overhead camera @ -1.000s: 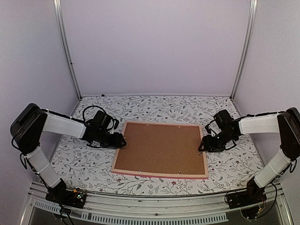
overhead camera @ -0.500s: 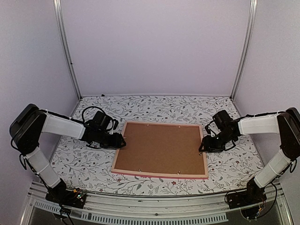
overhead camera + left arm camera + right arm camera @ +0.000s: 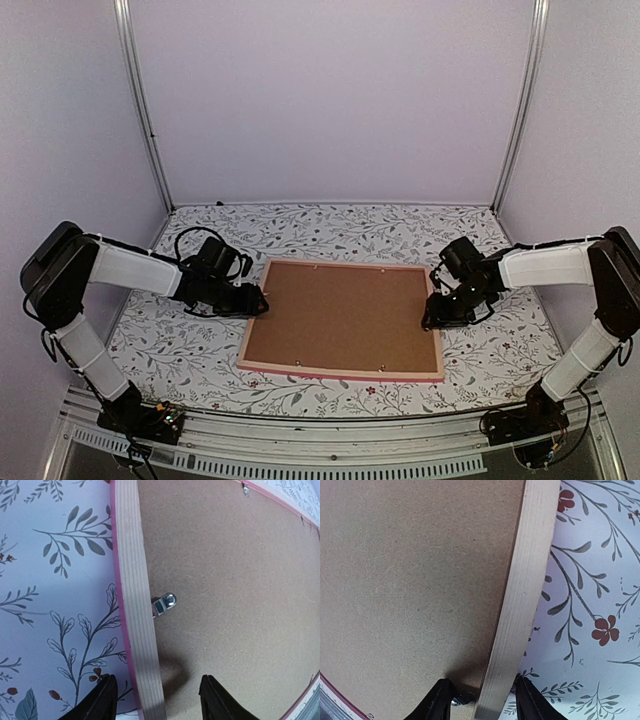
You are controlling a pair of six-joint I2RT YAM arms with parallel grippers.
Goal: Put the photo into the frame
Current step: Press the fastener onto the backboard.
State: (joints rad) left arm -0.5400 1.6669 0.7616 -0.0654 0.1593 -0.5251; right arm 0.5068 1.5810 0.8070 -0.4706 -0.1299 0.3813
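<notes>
High rear camera overlooks all; wrist cameras (close) face the frame.

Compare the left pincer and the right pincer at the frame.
The left pincer straddles the left rail of the frame; the right pincer straddles its right rail. The left pincer's jaws stand wider around the rail than the right pincer's. Both are open and grip nothing.
</notes>
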